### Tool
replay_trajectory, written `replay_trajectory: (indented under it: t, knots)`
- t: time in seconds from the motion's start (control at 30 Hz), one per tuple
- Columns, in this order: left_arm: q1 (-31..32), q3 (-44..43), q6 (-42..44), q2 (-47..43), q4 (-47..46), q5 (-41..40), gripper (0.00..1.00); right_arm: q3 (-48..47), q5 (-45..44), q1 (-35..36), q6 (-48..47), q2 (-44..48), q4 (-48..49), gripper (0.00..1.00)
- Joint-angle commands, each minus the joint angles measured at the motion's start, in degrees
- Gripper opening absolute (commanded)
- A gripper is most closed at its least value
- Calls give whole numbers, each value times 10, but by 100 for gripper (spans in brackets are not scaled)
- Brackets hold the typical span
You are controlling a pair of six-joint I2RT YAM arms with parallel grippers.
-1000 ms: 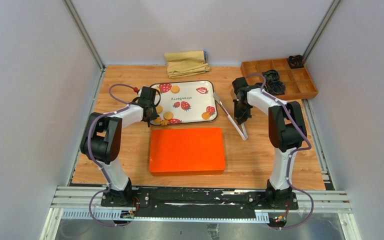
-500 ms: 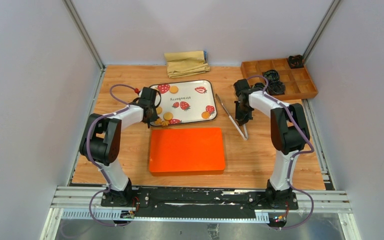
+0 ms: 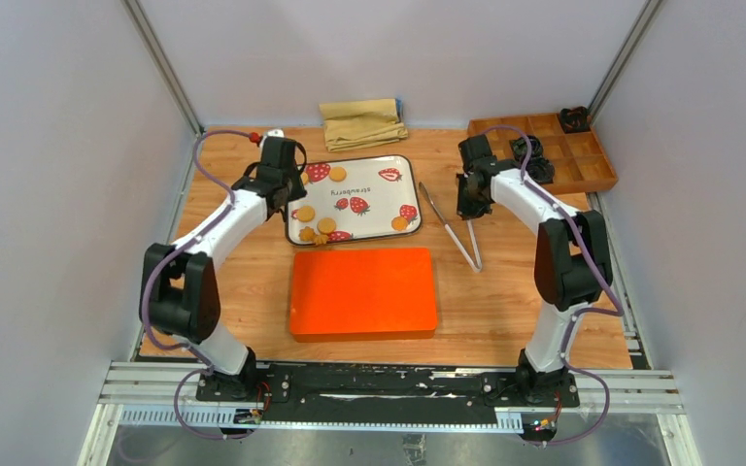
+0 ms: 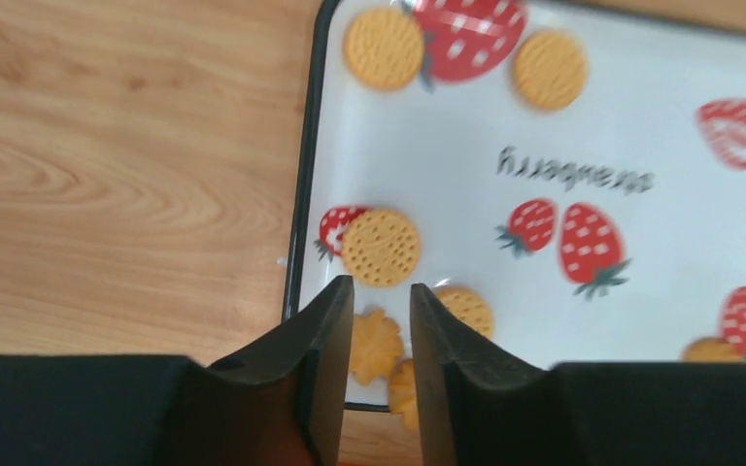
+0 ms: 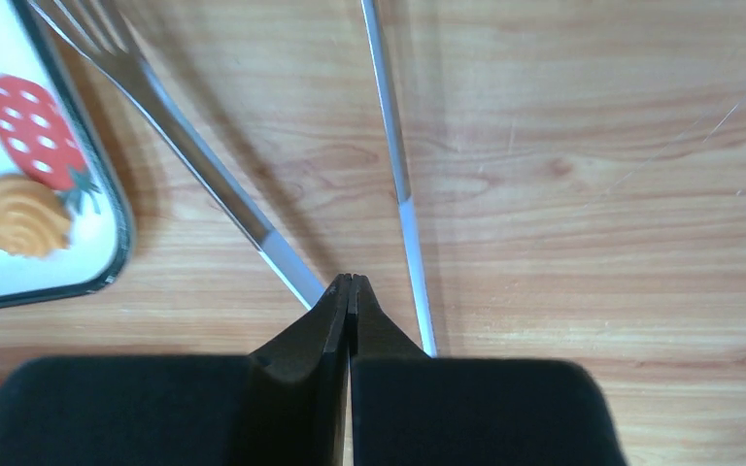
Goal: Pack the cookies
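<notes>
**Both arms pulled back toward the far side; cookies on the tray**

Both arms have moved since a second ago. My left one has swung from the tray's near-left corner to its far-left side, and my right one has drawn away from the tongs toward the back.

On the table [image 3: 243, 291], the orange box [image 3: 363, 291] lies closed at the near centre, with the strawberry tray [image 3: 374, 221] just beyond it. A wooden organiser [image 3: 583, 175] sits at the far right and a folded cloth [image 3: 361, 122] at the far edge. The tongs [image 3: 452, 228] lie flat to the right of the tray, with nothing gripping them.

The golden cookies [image 3: 326, 225] are all on the tray, mostly toward its left side. My left gripper [image 4: 381, 291] has its fingers a narrow gap apart and empty. One round cookie lies just past the tips, and a flower-shaped one shows through the gap below them. My right gripper [image 5: 350, 282] is pressed fully closed on nothing, above bare wood between the two tong arms. A swirled cookie at the tray's corner lies well to its left.
</notes>
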State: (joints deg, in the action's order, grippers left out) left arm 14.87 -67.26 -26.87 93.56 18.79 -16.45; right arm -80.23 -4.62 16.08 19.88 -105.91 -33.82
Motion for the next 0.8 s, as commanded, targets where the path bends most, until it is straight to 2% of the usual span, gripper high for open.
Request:
replay_trajectory:
  t: [0.0, 0.2, 0.33, 0.47, 0.63, 0.77]
  knots:
    - [3, -31, 24, -73, -27, -15, 38, -37, -23, 4, -14, 20, 2, 1]
    - [3, -46, 55, -160, -37, 19, 48, -57, -56, 4, -31, 45, 1, 6]
    - [3, -61, 65, -205, -38, 71, 57, -72, -73, 4, -44, 74, 0, 12]
    - [9, -68, 68, -234, -49, 156, 63, -78, -59, 6, -56, 112, 9, 18]
    - [63, -67, 93, -240, -37, 172, 66, -64, -28, 23, -76, 159, 31, 23]
    - [94, -12, 83, -255, -55, 183, 66, -18, -31, 53, -85, 199, 48, 24]
